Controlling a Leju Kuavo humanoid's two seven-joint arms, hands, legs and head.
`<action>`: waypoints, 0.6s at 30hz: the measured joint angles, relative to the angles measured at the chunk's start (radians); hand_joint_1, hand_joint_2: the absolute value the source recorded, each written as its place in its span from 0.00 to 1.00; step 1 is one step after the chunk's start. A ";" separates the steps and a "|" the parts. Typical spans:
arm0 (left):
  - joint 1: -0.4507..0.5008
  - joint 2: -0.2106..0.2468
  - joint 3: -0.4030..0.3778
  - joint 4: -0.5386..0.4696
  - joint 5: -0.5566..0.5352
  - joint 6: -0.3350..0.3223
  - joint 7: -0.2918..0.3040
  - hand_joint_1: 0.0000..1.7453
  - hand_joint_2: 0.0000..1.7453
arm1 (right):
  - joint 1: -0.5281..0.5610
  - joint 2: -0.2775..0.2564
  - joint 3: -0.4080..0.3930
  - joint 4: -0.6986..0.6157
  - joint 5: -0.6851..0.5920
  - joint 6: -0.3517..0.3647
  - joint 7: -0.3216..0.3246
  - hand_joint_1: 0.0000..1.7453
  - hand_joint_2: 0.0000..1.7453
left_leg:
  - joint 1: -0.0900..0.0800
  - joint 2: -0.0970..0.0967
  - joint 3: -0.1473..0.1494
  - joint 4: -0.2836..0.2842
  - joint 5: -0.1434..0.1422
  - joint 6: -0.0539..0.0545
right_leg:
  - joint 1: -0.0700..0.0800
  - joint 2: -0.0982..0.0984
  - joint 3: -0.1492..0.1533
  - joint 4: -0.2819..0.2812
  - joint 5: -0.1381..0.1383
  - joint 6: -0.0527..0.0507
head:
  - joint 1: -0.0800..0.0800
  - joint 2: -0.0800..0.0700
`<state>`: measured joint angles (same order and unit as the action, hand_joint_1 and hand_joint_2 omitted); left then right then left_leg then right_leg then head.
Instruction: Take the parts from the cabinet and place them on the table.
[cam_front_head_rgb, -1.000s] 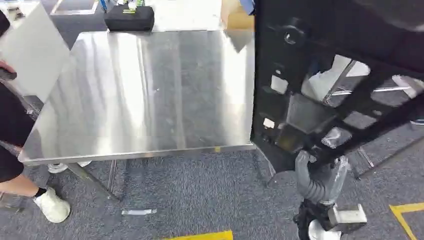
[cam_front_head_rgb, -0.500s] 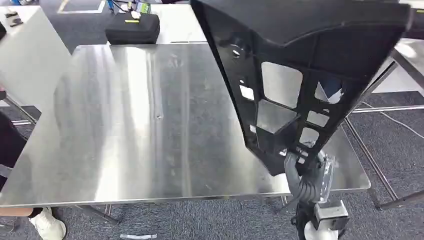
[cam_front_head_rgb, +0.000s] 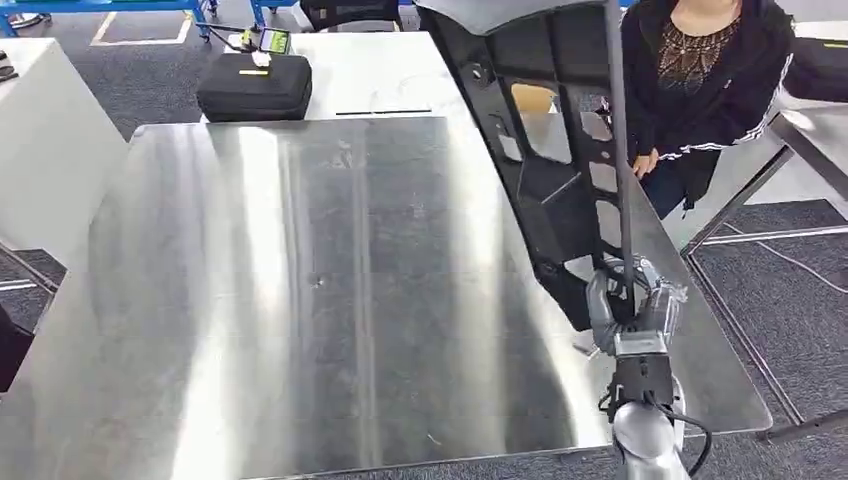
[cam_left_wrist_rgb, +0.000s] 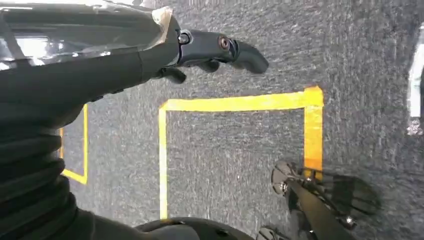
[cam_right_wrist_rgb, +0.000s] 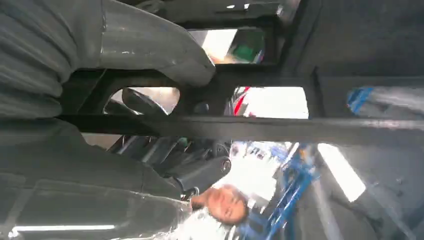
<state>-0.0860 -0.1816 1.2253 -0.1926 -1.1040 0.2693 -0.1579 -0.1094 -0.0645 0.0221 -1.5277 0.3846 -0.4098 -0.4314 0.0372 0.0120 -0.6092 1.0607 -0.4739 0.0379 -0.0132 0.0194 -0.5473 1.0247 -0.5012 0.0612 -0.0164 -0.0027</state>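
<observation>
The right robot hand is clamped on the lower end of a big black plastic part, held upright above the right side of the steel tabletop. The left robot hand hangs over the carpet, fingers loosely apart, holding nothing. A person stands beyond the tabletop, a black case behind it.

Bright overhead light glares in streaks off the steel table; the right wrist view is blurred and backlit.
</observation>
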 joint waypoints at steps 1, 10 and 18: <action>-0.003 -0.001 -0.003 0.000 -0.003 -0.002 0.000 0.00 1.00 | -0.022 -0.010 -0.018 0.028 0.025 -0.017 0.013 1.00 1.00 | -0.002 -0.001 0.003 -0.004 -0.001 0.004 | 0.000 -0.010 -0.018 0.036 -0.015 0.000 | 0.002 0.000; -0.004 0.001 -0.017 0.000 -0.017 -0.013 0.002 0.00 1.00 | -0.207 -0.103 -0.144 0.388 0.323 -0.156 0.118 1.00 1.00 | -0.014 -0.022 0.041 -0.007 -0.048 0.012 | 0.000 -0.018 -0.116 0.002 0.099 0.026 | 0.008 0.000; -0.009 0.000 -0.022 0.000 -0.028 -0.014 -0.003 0.00 1.00 | -0.394 -0.184 -0.202 0.718 0.449 -0.230 0.175 1.00 1.00 | -0.025 -0.018 -0.026 0.153 -0.142 -0.014 | -0.004 -0.017 -0.066 -0.011 0.070 -0.041 | 0.003 0.000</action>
<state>-0.0953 -0.1812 1.2032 -0.1926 -1.1318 0.2556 -0.1613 -0.5038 -0.2483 -0.1796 -0.8094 0.8339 -0.6397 -0.2560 0.0126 -0.0056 -0.6354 1.2138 -0.6163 0.0240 -0.0173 0.0026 -0.6130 1.0141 -0.4313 0.0200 -0.0133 -0.0027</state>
